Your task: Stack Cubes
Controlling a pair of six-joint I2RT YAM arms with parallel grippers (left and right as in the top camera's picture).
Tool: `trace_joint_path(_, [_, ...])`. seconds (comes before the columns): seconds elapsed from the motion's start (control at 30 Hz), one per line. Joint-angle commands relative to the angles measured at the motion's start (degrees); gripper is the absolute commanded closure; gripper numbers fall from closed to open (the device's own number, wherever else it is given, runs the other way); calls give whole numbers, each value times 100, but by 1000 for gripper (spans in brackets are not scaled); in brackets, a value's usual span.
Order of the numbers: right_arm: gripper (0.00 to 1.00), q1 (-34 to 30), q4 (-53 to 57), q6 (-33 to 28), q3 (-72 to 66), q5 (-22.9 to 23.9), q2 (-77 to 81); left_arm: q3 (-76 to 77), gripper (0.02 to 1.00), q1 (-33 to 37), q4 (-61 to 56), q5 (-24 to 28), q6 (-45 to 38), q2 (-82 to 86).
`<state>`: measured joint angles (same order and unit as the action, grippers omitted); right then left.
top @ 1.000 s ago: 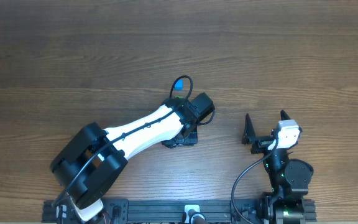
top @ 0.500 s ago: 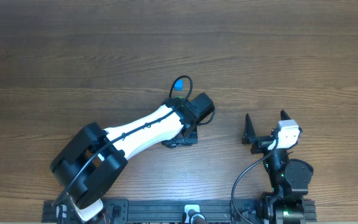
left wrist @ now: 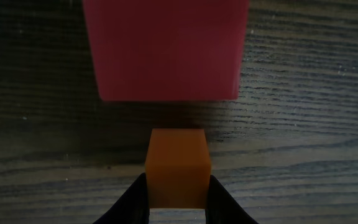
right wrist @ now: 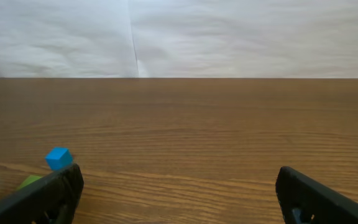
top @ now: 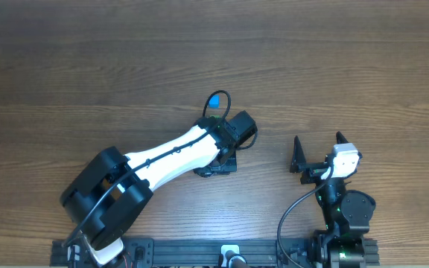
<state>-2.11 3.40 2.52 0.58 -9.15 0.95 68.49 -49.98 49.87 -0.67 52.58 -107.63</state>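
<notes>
A wooden tabletop (top: pixel 88 67) was viewed from above, with two robot arms based along its near edge. The left arm (top: pixel 173 156) was stretched to the right, with its wrist near the middle of the tabletop. In its wrist view, the left hand (left wrist: pixel 178 184) was seen closed on a small orange cube (left wrist: pixel 178 155), which was gripped on two opposite sides by the fingers. A larger red cube (left wrist: pixel 166 50) was seen just beyond the orange one; the two did not touch. A blue cube (top: pixel 214 100) was seen on the tabletop just beyond the left arm's wrist. The right hand (top: pixel 317 147) was held at the near right, well apart from the cubes, with its fingers spread wide and nothing between them.
</notes>
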Motion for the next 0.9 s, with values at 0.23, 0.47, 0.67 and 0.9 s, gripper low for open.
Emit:
trace_joint_path(0.23, [7, -26, 24, -46, -26, -22, -26, 37, 801, 48, 229, -114, 92, 916])
trace_joint_path(0.47, [7, -26, 24, -46, -26, -22, -26, 826, 822, 319, 1137, -350, 149, 1106])
trace_joint_path(0.67, [9, -26, 24, -46, -26, -22, -26, 1585, 836, 612, 1287, -306, -173, 848])
trace_joint_path(0.9, [7, -26, 24, -46, -26, -24, -26, 1923, 844, 848, 1329, 20, -424, 319])
